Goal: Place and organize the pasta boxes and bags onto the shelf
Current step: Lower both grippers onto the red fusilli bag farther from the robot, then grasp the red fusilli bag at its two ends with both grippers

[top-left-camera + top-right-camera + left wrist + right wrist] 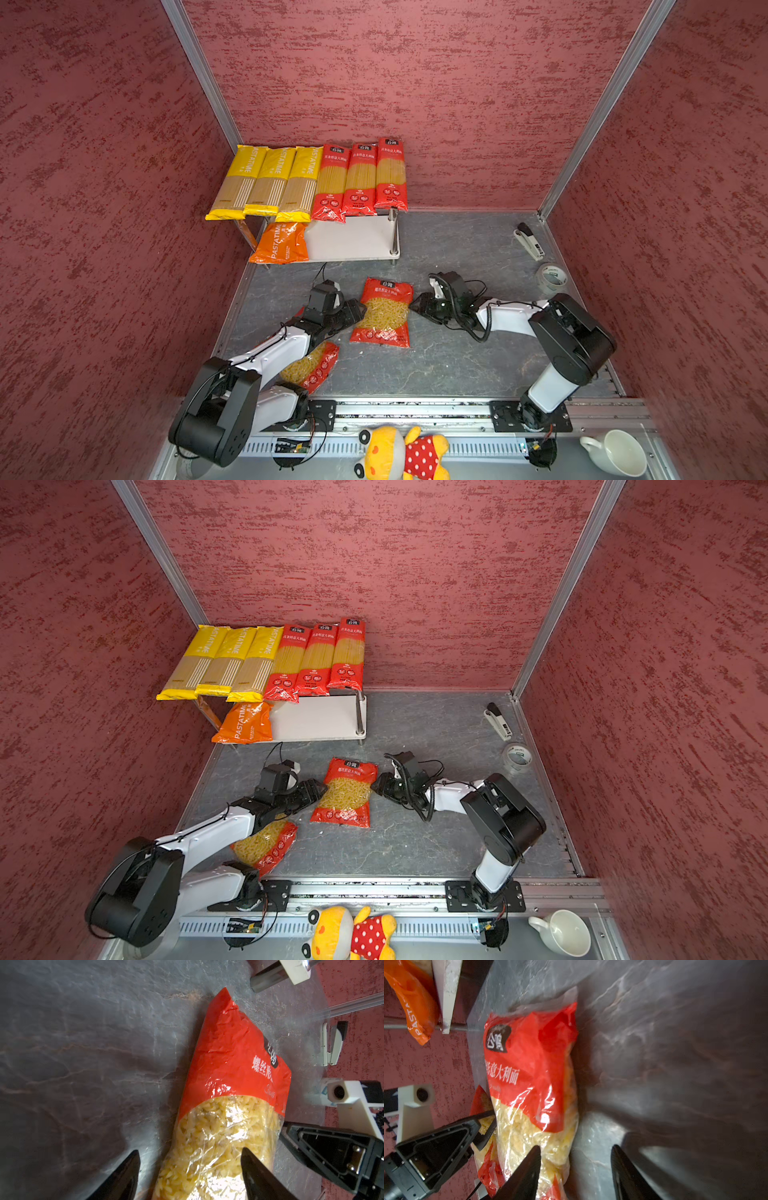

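Note:
The shelf (353,239) stands at the back left. Three yellow pasta boxes (266,183) and three red ones (361,178) lie side by side on its top board. An orange bag (280,243) sits on the left of the lower board. A red bag (384,311) (347,791) lies flat mid-table between both grippers. My left gripper (353,311) (190,1159) is open at its left edge, one finger over the clear window. My right gripper (417,305) (576,1150) is open at its right edge, one finger over the bag (529,1064). Another red bag (311,368) lies partly under my left arm.
A stapler (530,241) and a tape roll (551,278) lie along the right wall. A plush toy (403,453) and a white cup (615,453) sit in front of the arm rail. Red walls close in three sides.

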Action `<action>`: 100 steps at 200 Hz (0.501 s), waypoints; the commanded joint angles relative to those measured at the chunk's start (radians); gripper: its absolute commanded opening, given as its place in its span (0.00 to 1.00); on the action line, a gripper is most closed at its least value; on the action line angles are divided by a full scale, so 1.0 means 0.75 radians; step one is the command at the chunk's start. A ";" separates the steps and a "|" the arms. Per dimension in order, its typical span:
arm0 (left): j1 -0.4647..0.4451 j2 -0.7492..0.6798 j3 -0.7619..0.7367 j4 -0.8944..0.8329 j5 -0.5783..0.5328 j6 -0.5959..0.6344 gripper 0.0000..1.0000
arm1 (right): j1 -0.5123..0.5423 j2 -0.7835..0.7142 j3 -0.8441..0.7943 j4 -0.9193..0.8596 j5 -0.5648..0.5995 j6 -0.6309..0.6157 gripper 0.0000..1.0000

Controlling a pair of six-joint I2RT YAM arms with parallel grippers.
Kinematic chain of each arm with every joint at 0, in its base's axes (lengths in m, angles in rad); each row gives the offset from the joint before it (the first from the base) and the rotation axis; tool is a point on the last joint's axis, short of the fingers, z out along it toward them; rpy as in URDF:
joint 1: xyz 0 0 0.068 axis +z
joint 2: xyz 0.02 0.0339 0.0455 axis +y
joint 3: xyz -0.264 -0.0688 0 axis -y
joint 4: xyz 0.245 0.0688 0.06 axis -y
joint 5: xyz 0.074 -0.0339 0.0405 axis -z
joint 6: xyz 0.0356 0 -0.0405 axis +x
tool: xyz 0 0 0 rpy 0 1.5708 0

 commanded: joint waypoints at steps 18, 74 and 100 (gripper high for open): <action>-0.002 0.113 0.047 0.175 0.059 0.045 0.77 | 0.053 0.045 0.073 0.076 0.038 0.066 0.58; -0.098 0.256 0.077 0.307 0.087 -0.004 0.72 | 0.102 0.142 0.213 0.080 0.017 0.062 0.58; -0.139 0.199 0.066 0.352 0.101 -0.063 0.67 | 0.117 0.155 0.267 0.090 -0.022 0.058 0.56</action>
